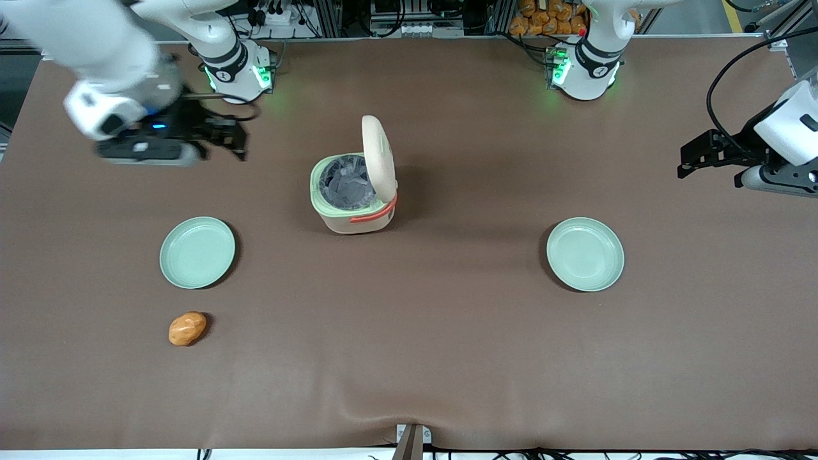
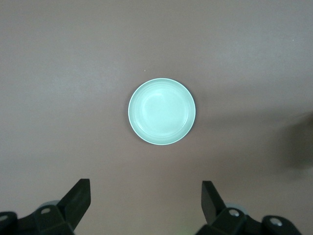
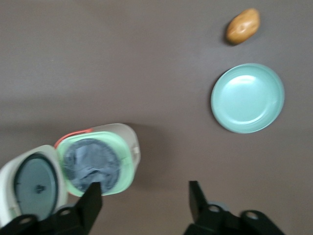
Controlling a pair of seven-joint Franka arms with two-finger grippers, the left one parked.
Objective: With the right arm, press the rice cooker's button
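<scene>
Rice cooker (image 1: 353, 191) stands lid-up before you (pot showing); your gripper (image 3: 145, 201) hovers apart-fingered, toward the working arm's end.

Even overhead light falls on the brown counter (image 1: 447, 358), leaving short, soft shadows beside the rice cooker (image 1: 353, 191) and both plates. The right arm (image 1: 96, 70) and its claw (image 1: 233, 137), raised well apart from the cooker, smear with motion blur. The right wrist view is slightly soft.
</scene>
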